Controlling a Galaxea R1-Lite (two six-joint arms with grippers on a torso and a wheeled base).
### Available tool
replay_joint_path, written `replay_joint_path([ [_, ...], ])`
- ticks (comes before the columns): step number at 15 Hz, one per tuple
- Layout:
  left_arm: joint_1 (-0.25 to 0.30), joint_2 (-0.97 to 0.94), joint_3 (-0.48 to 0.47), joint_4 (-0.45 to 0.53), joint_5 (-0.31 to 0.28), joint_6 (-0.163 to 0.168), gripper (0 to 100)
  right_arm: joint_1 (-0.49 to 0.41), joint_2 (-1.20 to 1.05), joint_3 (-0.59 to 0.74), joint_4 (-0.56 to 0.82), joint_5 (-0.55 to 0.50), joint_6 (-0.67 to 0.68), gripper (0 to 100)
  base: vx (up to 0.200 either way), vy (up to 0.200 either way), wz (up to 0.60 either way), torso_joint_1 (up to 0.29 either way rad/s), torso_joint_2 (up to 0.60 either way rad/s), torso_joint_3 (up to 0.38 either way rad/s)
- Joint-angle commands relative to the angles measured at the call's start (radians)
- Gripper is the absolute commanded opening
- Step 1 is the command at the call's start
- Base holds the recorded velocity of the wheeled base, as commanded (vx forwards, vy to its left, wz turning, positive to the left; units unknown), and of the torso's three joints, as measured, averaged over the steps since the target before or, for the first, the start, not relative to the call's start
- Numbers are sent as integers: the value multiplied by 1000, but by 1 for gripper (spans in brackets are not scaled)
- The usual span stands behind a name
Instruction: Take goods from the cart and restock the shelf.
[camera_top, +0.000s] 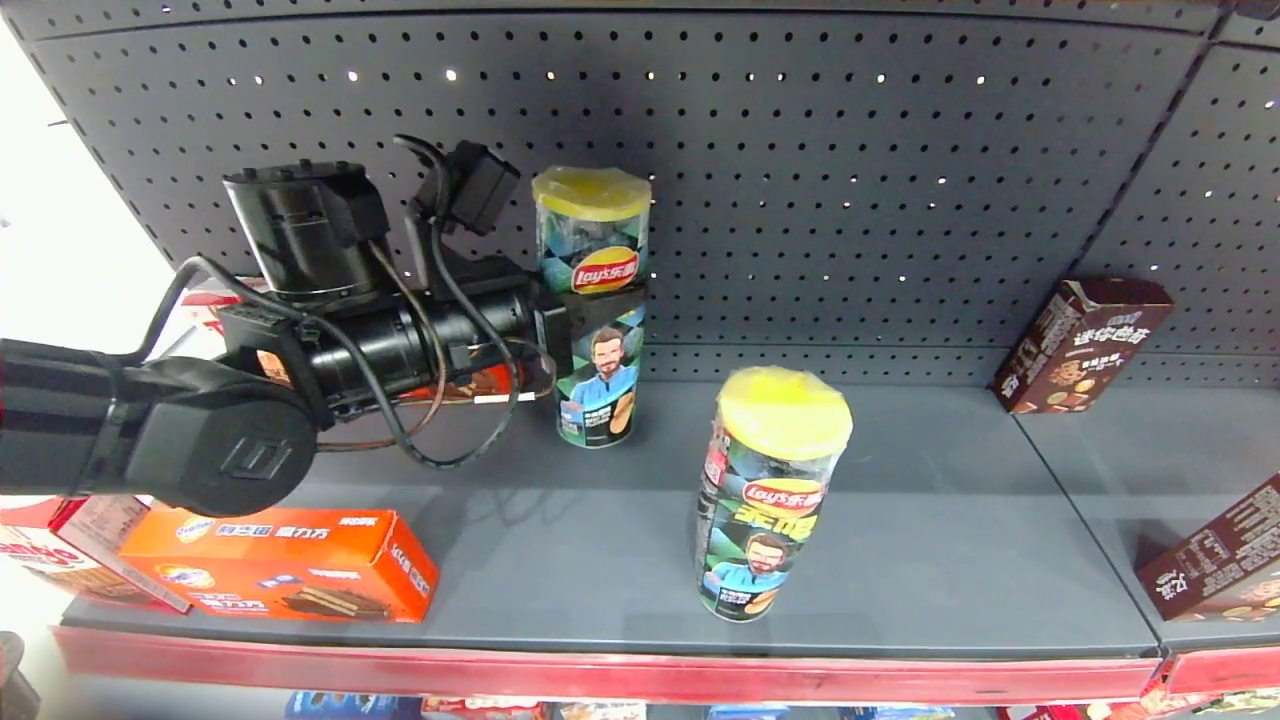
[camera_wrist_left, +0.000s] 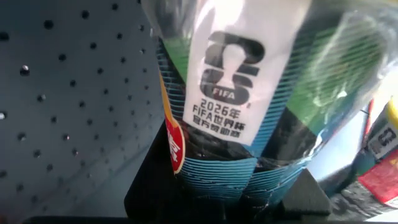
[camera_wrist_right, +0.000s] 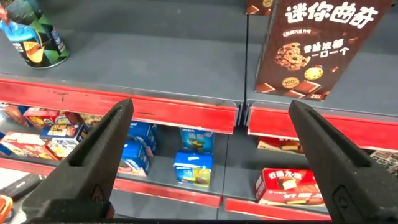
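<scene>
A tall chips can with a yellow lid stands upright at the back of the grey shelf, close to the pegboard. My left gripper is shut on its middle from the left side. In the left wrist view the held can sits between the two dark fingers. I cannot tell whether its base rests on the shelf. A second, matching chips can stands free near the shelf's front edge. My right gripper hangs open and holds nothing, in front of the red shelf edge, with a chips can on the shelf beyond it.
An orange biscuit box lies at the front left. Brown cookie boxes stand at the back right and front right; the front right one shows up close in the right wrist view. Lower shelves hold several packets.
</scene>
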Motion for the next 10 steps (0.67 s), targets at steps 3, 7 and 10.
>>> replay_joint_path([
  [3, -43, 129, -124, -4, 13, -2, 0, 0, 4, 1, -1, 0, 0, 100, 0, 0, 0, 0, 0, 0],
  [7, -62, 224, -172, -20, 6, 4, 0, 0, 4, 2, -1, 0, 0, 100, 0, 0, 0, 0, 0, 0],
  [10, -79, 293, -187, -104, -1, 3, 0, 0, 4, 2, -1, 0, 0, 100, 0, 0, 0, 0, 0, 0],
])
